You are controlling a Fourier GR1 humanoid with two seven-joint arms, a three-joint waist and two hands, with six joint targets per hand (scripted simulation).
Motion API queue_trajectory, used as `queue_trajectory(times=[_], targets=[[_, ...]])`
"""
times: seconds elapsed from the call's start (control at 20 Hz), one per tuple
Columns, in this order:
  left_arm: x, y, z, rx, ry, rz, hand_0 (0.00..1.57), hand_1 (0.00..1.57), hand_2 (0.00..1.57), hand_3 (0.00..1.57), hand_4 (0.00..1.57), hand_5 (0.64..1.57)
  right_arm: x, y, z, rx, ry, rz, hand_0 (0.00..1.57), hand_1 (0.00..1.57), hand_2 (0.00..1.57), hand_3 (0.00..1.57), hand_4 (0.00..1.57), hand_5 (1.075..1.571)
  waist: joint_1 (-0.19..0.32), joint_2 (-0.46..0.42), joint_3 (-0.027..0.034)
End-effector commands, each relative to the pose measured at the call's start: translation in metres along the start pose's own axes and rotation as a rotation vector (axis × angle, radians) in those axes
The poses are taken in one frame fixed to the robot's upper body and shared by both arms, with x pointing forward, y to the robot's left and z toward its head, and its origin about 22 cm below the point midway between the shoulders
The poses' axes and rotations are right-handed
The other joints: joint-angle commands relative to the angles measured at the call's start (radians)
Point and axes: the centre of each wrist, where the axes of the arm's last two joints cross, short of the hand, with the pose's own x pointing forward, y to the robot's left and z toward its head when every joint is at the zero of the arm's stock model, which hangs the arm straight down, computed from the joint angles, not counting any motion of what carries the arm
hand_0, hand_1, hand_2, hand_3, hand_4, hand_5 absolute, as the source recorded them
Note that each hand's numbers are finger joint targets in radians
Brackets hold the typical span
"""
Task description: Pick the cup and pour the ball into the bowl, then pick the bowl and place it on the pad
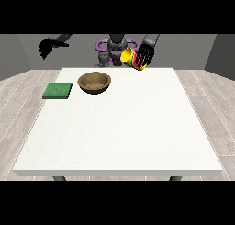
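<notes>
While the robot hand (145, 55) at the view's right holds the tilted yellow cup (129, 57) in curled fingers, raised, the wooden bowl (94, 82) waits beside the green pad (58, 90); pouring and placing remain.

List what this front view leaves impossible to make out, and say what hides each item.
- The ball: none visible; the tilted yellow cup is too small to see inside.
- The cup's far side: hidden by the cup's own body.
- The wooden bowl's contents: too small to tell whether a ball lies inside.
- The hand at the view's left: too small and dark to read its pose.
- The table legs: cut off below.
</notes>
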Motion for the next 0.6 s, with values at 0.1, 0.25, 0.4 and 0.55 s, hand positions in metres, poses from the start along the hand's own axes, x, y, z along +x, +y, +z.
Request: queue_trajectory(times=[0.1, 0.25, 0.4, 0.55], targets=[[0.046, -0.009, -0.003, -0.014, -0.142, -0.308, 1.55, 1.55, 1.57, 1.57, 1.53, 1.298, 0.003, -0.014, 0.001, -0.008, 0.052, 0.000, 0.00, 0.00, 0.00, 0.00, 0.00, 1.571, -0.002, -0.067, 0.0005], [0.079, -0.020, 0.002, -0.025, -0.250, -0.455, 1.50, 1.50, 1.57, 1.57, 1.38, 1.400, -0.011, -0.005, 0.005, 0.011, 0.034, -0.002, 0.00, 0.00, 0.00, 0.00, 0.00, 1.571, -0.003, -0.041, 0.0012], [0.117, -0.024, 0.004, -0.046, -0.347, -0.589, 1.48, 1.48, 1.57, 1.57, 1.57, 1.098, 0.000, -0.008, -0.008, 0.014, 0.004, -0.005, 0.00, 0.00, 0.00, 0.00, 0.00, 1.571, -0.028, -0.014, 0.0011], [0.124, -0.018, -0.004, -0.076, -0.399, -0.767, 1.51, 1.51, 1.57, 1.57, 1.57, 1.042, -0.007, 0.000, -0.008, 0.055, 0.014, -0.040, 0.00, 0.00, 0.00, 0.00, 0.00, 1.570, -0.051, -0.013, 0.0009]])
